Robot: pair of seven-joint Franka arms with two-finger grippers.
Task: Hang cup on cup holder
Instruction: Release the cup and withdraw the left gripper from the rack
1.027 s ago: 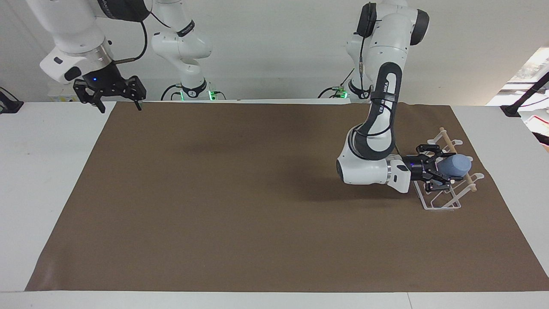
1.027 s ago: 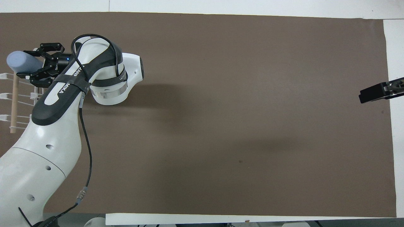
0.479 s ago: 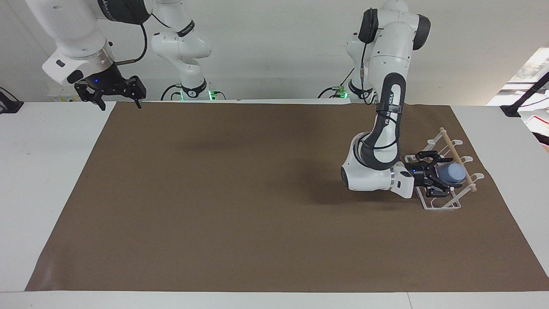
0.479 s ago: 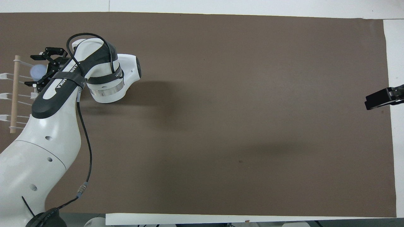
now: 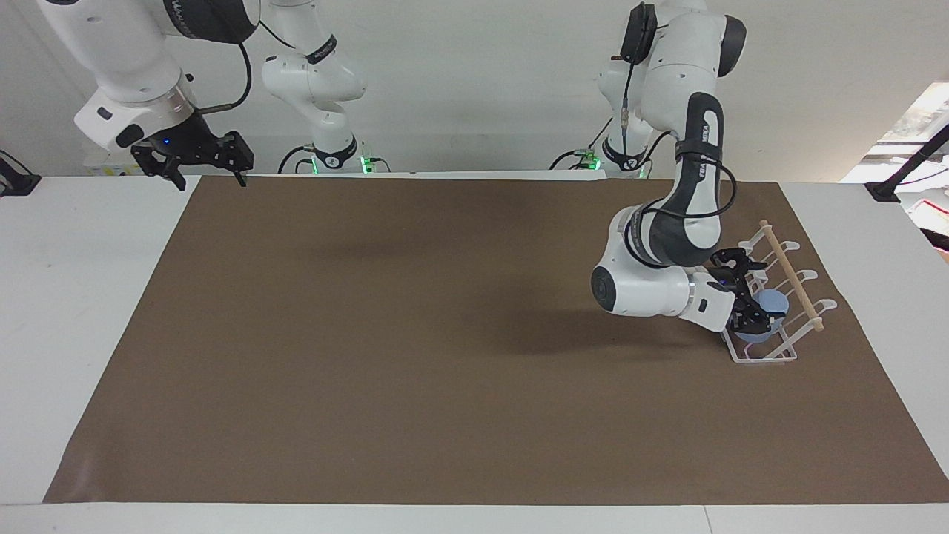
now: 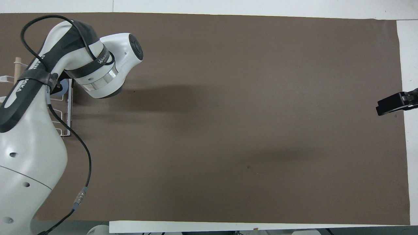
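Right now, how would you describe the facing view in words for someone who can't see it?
The left gripper has let go of a light-blue cup, lowered among the prongs of a white wire cup holder at the left arm's end of a brown mat. The right gripper waits in the air over the mat's edge, at the right arm's end.

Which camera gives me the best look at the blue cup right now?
The facing view: the cup shows inside the cup holder, at the left gripper, below the wooden dowel. In the overhead view the left arm covers nearly all of it; only a blue sliver shows.
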